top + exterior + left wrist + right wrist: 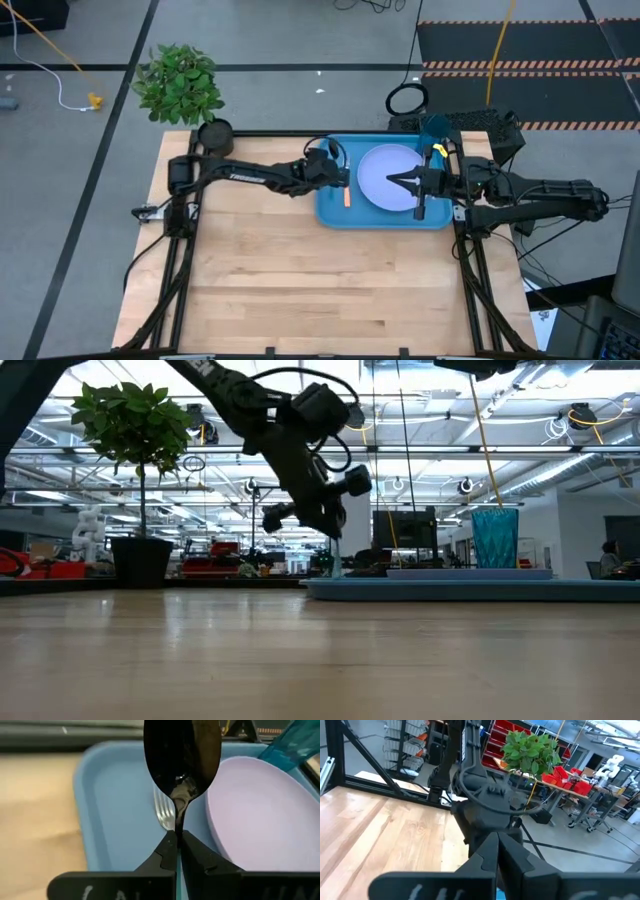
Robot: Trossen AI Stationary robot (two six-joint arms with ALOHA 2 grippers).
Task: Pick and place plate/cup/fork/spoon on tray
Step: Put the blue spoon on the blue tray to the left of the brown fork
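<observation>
— Two arms over the tray, then?

— Yes. It sits at the worktop's far right corner, and both grippers hang above it. The left gripper is over the tray's left end, its fingers pinched tight on the neck of the spoon, whose dark bowl stands out past the fingertips.

— And the fork?

— The fork lies on the tray floor near the left rim, just beside the plate; its orange handle shows from above. Whether the spoon is touching the tray yet, I cannot tell.

— The plate itself?

— Flat in the tray, roughly mid-tray. The cup stands at the tray's far right corner, just beyond the plate's edge.

— And the other arm?

— The right gripper waits above the plate's right side, fingers pressed together, holding nothing. A potted plant sits beyond the worktop's far left corner.
</observation>
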